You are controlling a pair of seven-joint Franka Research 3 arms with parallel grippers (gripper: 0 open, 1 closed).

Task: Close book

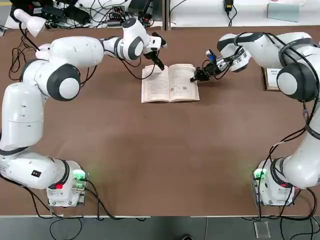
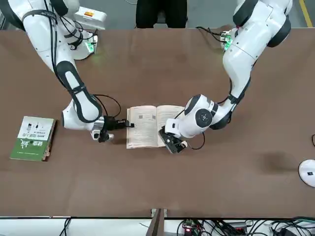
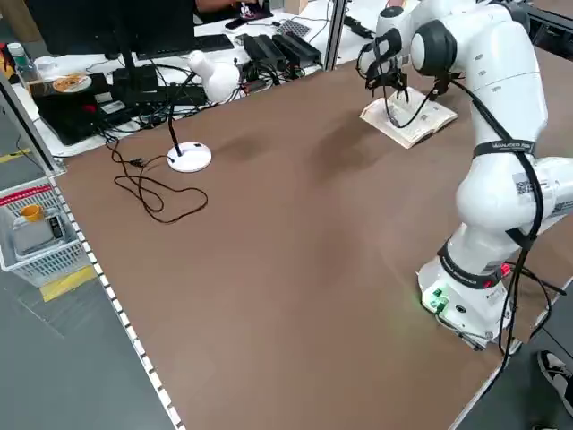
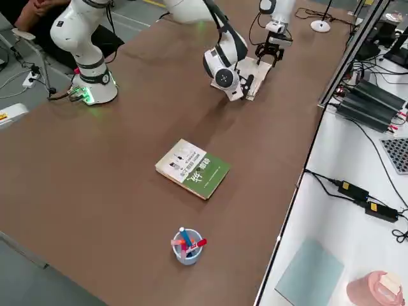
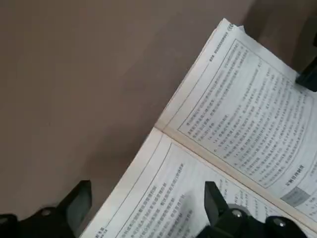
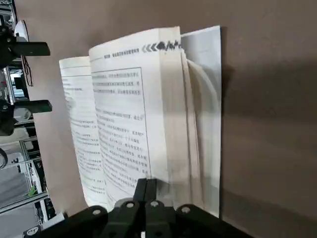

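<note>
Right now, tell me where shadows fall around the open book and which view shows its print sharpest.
Right wrist view: the book casts a dark band on the table along its lifted pages. Left wrist view: print sharpest. Top view: faint shade by the left claw.

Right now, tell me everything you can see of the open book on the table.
The book is a thin paperback lying open and face up on the brown table, cream pages of dense printed text on both sides of the spine. The pages on the robot's right side lift and fan slightly above a white cover. The right end effector, fingers shut, is at that page edge. The left end effector, fingers open, straddles the opposite page's edge at the far corner.
</note>
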